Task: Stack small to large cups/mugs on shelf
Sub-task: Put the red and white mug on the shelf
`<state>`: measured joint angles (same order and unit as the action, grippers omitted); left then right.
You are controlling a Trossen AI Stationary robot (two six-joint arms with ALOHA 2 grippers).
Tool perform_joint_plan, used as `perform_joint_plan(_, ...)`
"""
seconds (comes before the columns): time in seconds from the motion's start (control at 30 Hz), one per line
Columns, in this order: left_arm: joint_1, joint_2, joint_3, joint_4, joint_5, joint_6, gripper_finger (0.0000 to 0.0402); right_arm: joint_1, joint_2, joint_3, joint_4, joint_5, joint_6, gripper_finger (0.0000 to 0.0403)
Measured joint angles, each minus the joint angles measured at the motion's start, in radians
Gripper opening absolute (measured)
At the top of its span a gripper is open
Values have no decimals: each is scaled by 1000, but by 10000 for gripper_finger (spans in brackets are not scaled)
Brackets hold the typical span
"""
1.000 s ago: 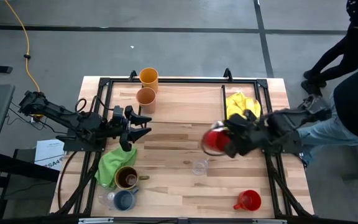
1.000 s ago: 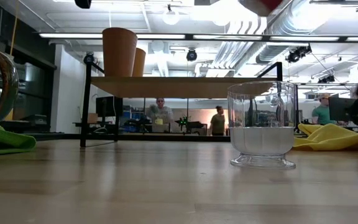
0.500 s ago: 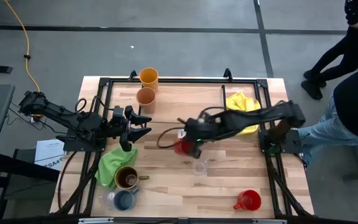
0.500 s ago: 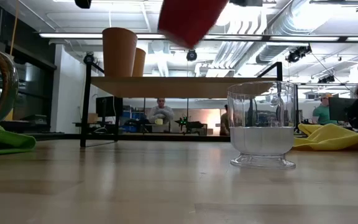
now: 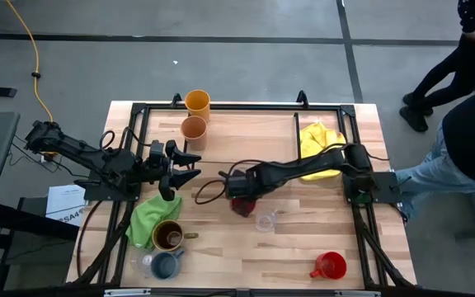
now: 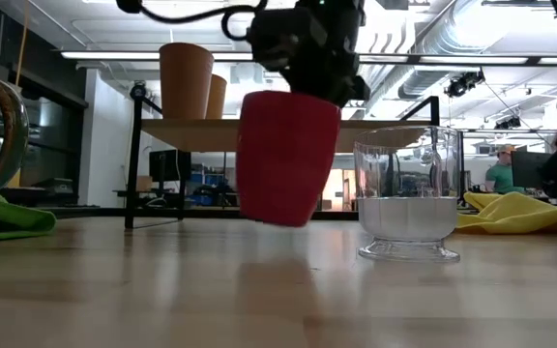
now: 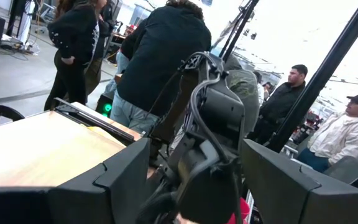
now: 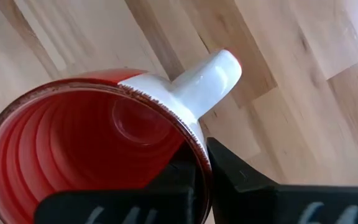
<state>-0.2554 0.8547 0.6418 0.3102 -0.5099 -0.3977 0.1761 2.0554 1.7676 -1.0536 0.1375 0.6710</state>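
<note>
My right gripper is near the table's middle, shut on a red mug with a pale handle. The mug is just left of a clear glass standing on its foot. Two orange-tan cups stand on the light-wood shelf, and they also show at the far side, left of centre, in the high view. My left gripper waits open and empty at the left, its fingers spread wide in the left wrist view. My right gripper holds the red mug by its wall at the rim, right beside the handle. One finger is inside the mug and one outside. The fingers come from above, slanting from the table's right. The mug hangs slightly tilted, mouth up, just above the table.
A green cloth, a brown mug and a blue-grey mug lie near the front left. A second red mug stands at the front right. A yellow cloth lies at the right. A person stands beyond the right edge.
My right gripper has carried the red mug from the table's right side toward the left and down. The mug was high up at the low view's top edge; it now hangs low beside the clear glass, which has stayed put.
</note>
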Motion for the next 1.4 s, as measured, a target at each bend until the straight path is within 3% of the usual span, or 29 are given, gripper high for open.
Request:
perform_joint_plan(1.03, 0, 0, 0, 1, 0, 0, 241, -47, 40, 0, 42, -67, 73, 1)
perform_joint_plan(1.2, 0, 0, 0, 1, 0, 0, 241, -48, 40, 0, 50, -67, 73, 26)
perform_joint_plan(1.4, 0, 0, 0, 1, 0, 0, 241, -48, 40, 0, 86, -66, 74, 91)
